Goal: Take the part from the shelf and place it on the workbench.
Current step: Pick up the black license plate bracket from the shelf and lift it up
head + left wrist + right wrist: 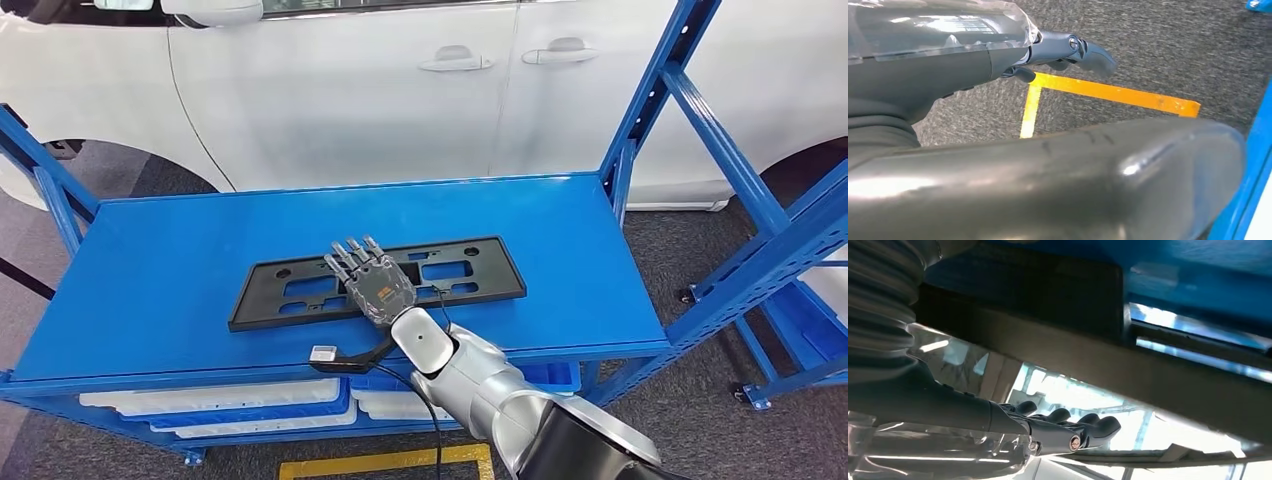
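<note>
A flat black plastic part [470, 270] with several cut-outs lies lengthwise on the blue shelf top [160, 280]. My right hand [372, 280] is stretched out flat over the middle of the part near its front edge, fingers straight and spread, holding nothing. In the right wrist view the fingers [1068, 432] lie extended beside the dark part [1048, 305], and I cannot tell if they touch it. My left hand [1068, 50] hangs over the grey floor with its fingers loosely extended and nothing in them.
A white car [350, 90] stands right behind the shelf. Blue rack uprights [700, 130] rise at the right. White trays [220, 400] sit on the lower level. Yellow tape [1108, 92] marks the grey floor.
</note>
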